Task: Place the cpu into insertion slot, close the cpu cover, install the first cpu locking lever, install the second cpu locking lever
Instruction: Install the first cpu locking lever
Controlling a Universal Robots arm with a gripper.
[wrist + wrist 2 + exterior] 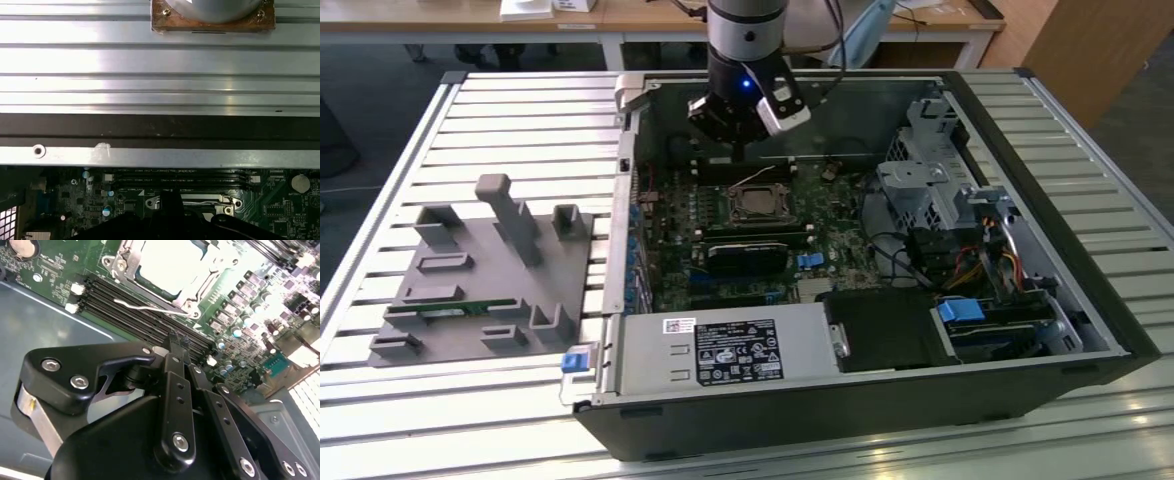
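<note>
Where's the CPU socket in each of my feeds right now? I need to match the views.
Exterior view: the insertion slot sits mid-motherboard, just below the gripper.
Second wrist view: the slot is beyond the fingers, its cpu pale inside the metal frame.
First wrist view: part of the slot's frame shows, partly hidden by the gripper.
Shared landmark: the black memory slots beside the socket.

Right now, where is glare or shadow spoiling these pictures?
In the exterior view, daylight washes out the slatted aluminium table. In the second wrist view, glare bleaches the green motherboard's far corner. In the first wrist view, the board lies in dim shadow under the dark case wall.
</note>
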